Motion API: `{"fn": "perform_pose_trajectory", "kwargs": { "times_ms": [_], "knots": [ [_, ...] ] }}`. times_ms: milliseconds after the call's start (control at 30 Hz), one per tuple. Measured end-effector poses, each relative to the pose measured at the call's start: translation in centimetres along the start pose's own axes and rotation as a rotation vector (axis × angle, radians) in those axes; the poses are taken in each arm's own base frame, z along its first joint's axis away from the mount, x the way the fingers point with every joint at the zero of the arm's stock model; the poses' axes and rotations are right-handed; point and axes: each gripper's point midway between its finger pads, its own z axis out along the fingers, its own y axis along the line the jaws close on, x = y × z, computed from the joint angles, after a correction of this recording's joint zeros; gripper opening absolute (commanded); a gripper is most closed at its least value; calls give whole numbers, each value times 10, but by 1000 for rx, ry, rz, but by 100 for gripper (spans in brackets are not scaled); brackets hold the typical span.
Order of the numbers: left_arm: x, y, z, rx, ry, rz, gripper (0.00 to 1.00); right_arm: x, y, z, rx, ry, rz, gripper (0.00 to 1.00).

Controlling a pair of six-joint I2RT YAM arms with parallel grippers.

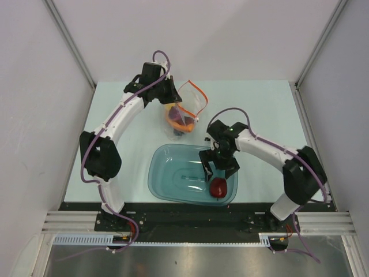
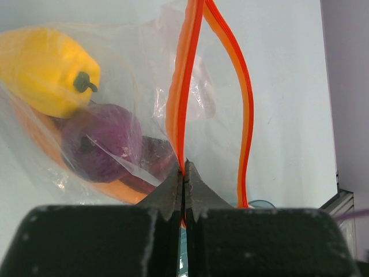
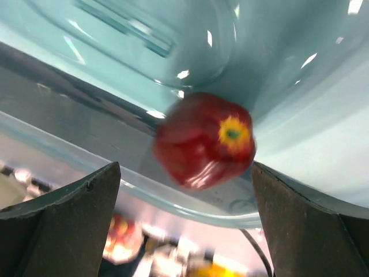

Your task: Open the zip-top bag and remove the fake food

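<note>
The zip-top bag (image 1: 185, 112) lies at the back middle of the table, its orange zip strip (image 2: 187, 86) parted into two lips. My left gripper (image 2: 184, 168) is shut on the nearer lip of that strip, and it also shows from above (image 1: 172, 103). Inside the bag are a yellow bell pepper (image 2: 49, 72), a purple onion (image 2: 101, 141) and a carrot. A dark red apple (image 3: 204, 138), blurred, is in the near right corner of the teal tub (image 1: 157, 173); it shows from above as well (image 1: 218, 187). My right gripper (image 3: 184, 167) hangs open just above it, holding nothing.
The teal tub's rim (image 3: 190, 202) runs across below my right fingers. The black mounting rail (image 1: 190, 212) lies close in front of the tub's near edge. Grey walls enclose the table on the left, right and back.
</note>
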Motion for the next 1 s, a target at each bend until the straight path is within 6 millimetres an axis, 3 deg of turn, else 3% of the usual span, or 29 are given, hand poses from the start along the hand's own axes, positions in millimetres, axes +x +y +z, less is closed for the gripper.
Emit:
{"fn": "perform_pose_trajectory", "kwargs": {
  "times_ms": [133, 267, 333, 500, 667, 800, 933, 1000],
  "knots": [
    [1, 0, 1, 0, 1, -1, 0, -26, 19, -45, -66, -251, -29, 100],
    [2, -1, 1, 8, 6, -3, 0, -73, 34, -109, -191, -537, 13, 99],
    [2, -3, 0, 13, 7, -3, 0, -97, 33, -129, -227, -631, 47, 94],
    [2, -4, -1, 18, 6, -5, 0, -168, 25, -160, -297, -781, 150, 78],
    [2, -6, -1, 20, 5, -4, 0, -252, 36, -199, -355, -881, 154, 66],
    [2, -7, -2, 23, 4, -2, 0, -297, 50, -207, -373, -925, 102, 48],
    [2, -8, -3, 25, 5, -2, 0, -314, 50, -184, -365, -891, 99, 44],
    [3, -9, -2, 26, 5, -2, 0, -318, 50, -164, -356, -852, 102, 44]
  ]
}}
